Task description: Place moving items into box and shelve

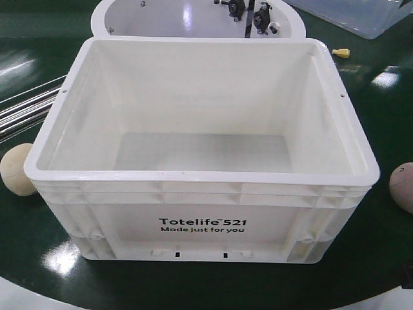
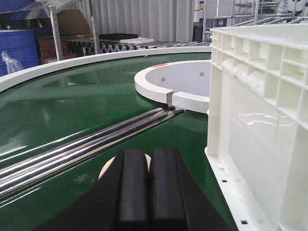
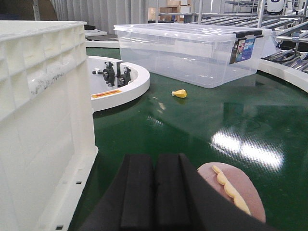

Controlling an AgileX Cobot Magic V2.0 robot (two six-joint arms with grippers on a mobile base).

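We see the box (image 1: 201,216) standing upright on the green counter (image 1: 381,129), its open top facing up. Its long axis runs left to right across the front view, and the printed long side faces that camera. Both moving items lie on the counter outside the box. The pale yellow-beige lump (image 1: 16,169) sits just beside the box's front left corner, and the pinkish-brown lump (image 1: 402,186) sits off its front right corner, a little apart from the wall. Each lump is cut by the picture's edge or partly hidden in every view, so we cannot tell which way its long axis points. On the pinkish-brown lump a scalloped yellow strip runs along the top, from near the right wrist camera away from it.

The left gripper (image 2: 149,190) has its black pads pressed together with nothing between them, and the pale lump peeks out just behind it. The right gripper (image 3: 154,195) is likewise pressed together and holds nothing, with the pinkish-brown lump just to its right.

Steel rails (image 2: 82,149) run across the counter left of the box. Behind the box we see a white ring (image 2: 156,91), a small yellow piece (image 3: 180,94) and a clear tub (image 3: 187,55).
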